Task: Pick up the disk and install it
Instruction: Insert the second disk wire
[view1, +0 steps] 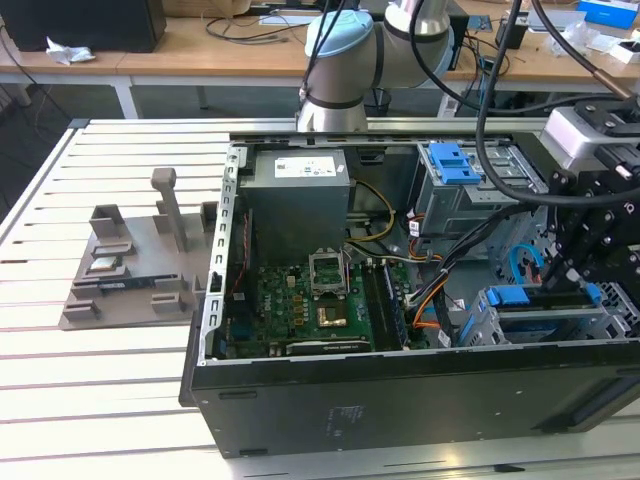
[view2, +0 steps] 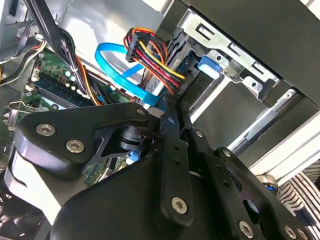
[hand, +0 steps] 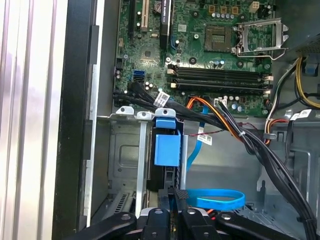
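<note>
The disk (view1: 532, 298) stands on edge in the drive cage (view1: 487, 325) at the near corner of the open computer case, on the exterior view's right, its blue bracket on top. In the first wrist view the disk (hand: 166, 147) is a dark slab with a blue tab, sitting in a cage slot (hand: 125, 150). My black gripper (view1: 565, 283) is right above it. Its fingers come together on the disk's edge in both wrist views (hand: 180, 196) (view2: 167, 107). The label face is hidden.
A grey power-supply box (view1: 298, 195) and the green motherboard (view1: 310, 310) lie to the exterior view's left. An upper cage has a blue latch (view1: 452, 162). Cable bundles (hand: 250, 145) and a blue flat cable (hand: 215, 199) run close by. A grey fixture (view1: 140, 260) stands on the slatted table.
</note>
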